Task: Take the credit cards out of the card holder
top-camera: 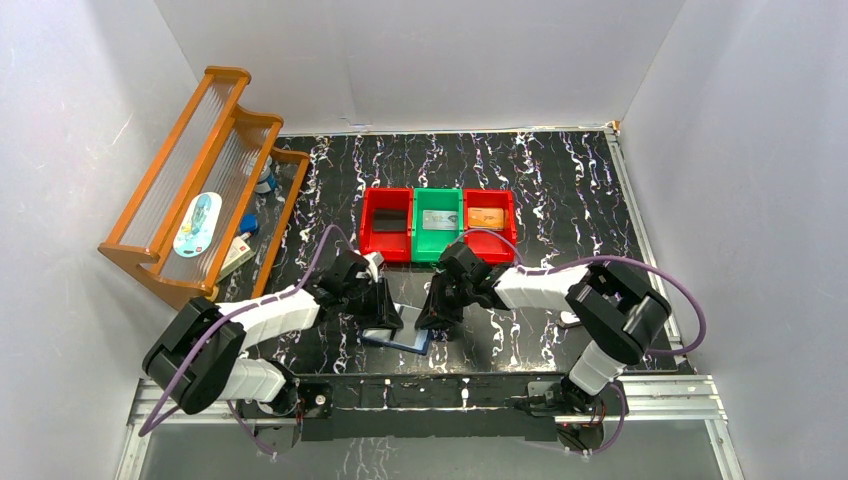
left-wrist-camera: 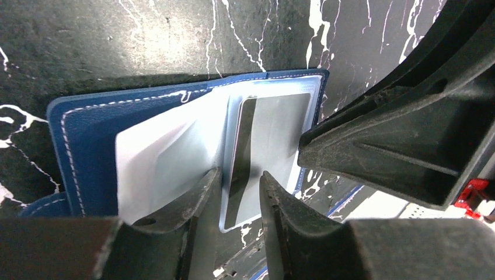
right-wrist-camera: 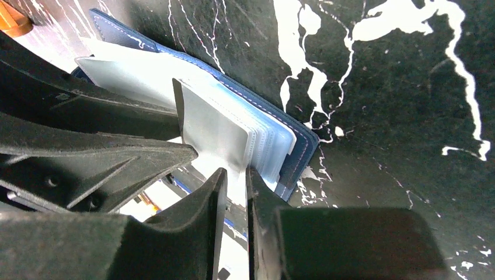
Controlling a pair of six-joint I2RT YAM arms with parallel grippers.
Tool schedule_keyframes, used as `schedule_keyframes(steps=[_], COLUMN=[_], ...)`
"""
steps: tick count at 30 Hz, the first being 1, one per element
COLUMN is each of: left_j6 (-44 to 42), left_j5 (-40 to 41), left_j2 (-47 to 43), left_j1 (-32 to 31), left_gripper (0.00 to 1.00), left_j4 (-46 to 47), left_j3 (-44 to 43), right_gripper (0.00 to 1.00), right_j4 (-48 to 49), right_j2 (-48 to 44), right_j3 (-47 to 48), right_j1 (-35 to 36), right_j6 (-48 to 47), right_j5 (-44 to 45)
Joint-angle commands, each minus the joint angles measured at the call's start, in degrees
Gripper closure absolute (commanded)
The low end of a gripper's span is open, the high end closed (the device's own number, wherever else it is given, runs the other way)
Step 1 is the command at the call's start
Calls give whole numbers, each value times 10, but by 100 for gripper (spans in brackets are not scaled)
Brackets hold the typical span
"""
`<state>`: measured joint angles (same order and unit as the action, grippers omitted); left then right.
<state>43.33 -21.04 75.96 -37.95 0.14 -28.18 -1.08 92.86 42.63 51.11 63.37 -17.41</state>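
The card holder [left-wrist-camera: 87, 146] lies opened flat on the marbled table [top-camera: 560, 190], directly under both sets of fingers, its blue cover spread out and its clear sleeves fanned up. One credit card [left-wrist-camera: 243, 151], pale with a dark stripe, is seen inside a sleeve. Its near end sits in the gap between the fingers of the left gripper [left-wrist-camera: 239, 175]. Those fingers are parted on either side of the stripe and appear to be clamped on nothing.

A raised sleeve leaf [right-wrist-camera: 213, 131] is threaded between the fingers of the right gripper [right-wrist-camera: 236, 172], which stand close on both faces of it. Whether the leaf is actually pinched cannot be told.

The task is judged to be partly done at most. At least this one card is yet to be drawn out, and what the stacked sleeves beyond the right fingers hold cannot be made out.

Well beyond both fingertips three bins are set in a row. A dark card [top-camera: 390, 222] lies in the left red bin [top-camera: 370, 222] and may be one already removed. A silver-grey card [top-camera: 438, 219] lies in the green bin [top-camera: 438, 193] and an orange card [top-camera: 486, 216] in the right red bin [top-camera: 510, 215]. A wooden rack [top-camera: 200, 150] stands far to the left.

The two grippers are crowded over the small holder, nearly tip to tip. The limp leaves and the tight sleeve mouth are judged the main hindrance to a clean pull.
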Motion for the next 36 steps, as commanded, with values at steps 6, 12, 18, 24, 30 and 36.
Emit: schedule_keyframes(steps=[6, 12, 18, 24, 30, 36], left_j6=[40, 48, 72, 78, 94, 91], left_j5=[-107, -113, -107, -65, -56, -48], left_j2=[-19, -37, -47, -78, -92, -89], left_j1=[11, 15, 16, 18, 19, 20], left_gripper=[83, 100, 100, 100, 100, 100], left_j4=[89, 96, 117, 81, 94, 89], left_j3=[53, 60, 80, 87, 99, 103], right_gripper=[72, 72, 70, 64, 62, 63], right_j4=[6, -9, -46, -65, -4, -12], right_j2=[39, 43, 39, -5, -26, 8], right_j3=[-16, -9, 15, 39, 42, 49], right_j1=[0, -4, -5, -6, -3, 4], right_j6=[-5, -8, -27, -47, -43, -29], right_j5=[15, 26, 44, 53, 3, 7])
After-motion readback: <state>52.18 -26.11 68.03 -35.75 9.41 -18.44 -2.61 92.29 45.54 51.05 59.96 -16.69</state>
